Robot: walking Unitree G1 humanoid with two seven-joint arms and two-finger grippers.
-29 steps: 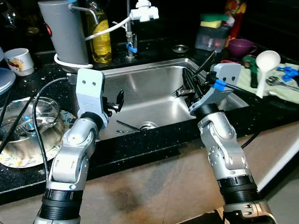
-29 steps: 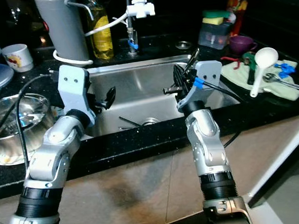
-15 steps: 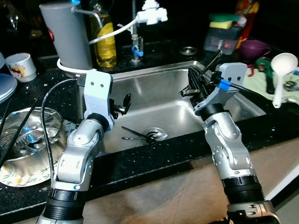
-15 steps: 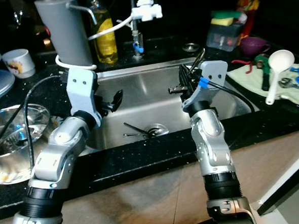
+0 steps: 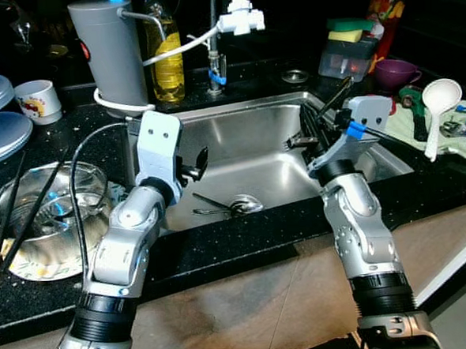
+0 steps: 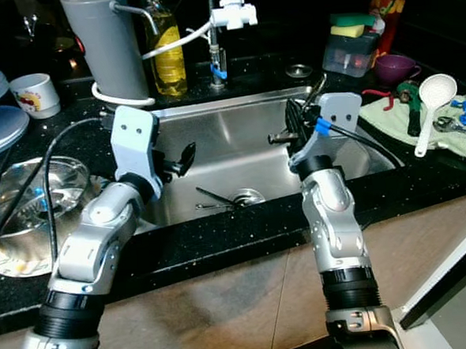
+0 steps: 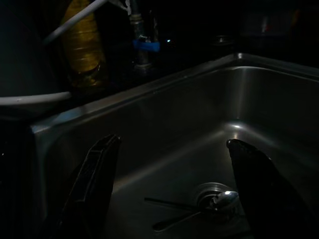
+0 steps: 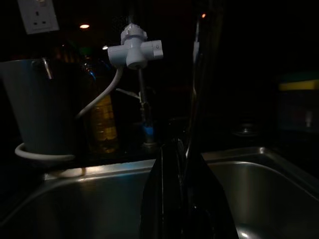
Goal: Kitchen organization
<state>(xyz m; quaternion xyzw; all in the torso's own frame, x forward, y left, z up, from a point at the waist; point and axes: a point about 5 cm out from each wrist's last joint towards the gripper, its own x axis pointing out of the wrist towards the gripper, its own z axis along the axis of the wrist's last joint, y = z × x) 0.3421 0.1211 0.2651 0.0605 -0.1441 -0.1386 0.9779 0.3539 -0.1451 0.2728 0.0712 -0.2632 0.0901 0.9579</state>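
A spoon (image 5: 243,206) and a thin dark utensil (image 5: 207,200) lie crossed beside the drain (image 5: 236,198) on the floor of the steel sink (image 5: 238,134). The left gripper (image 5: 197,162) hovers over the basin's left side, fingers spread wide and holding nothing. The right gripper (image 5: 319,128), at the basin's right wall, has its fingers pressed together on a slim dark rod-like utensil (image 8: 195,74) that points upward. Compared with a second ago, the camera has tilted so the drain and spoon now show fully; both arms hold much the same poses.
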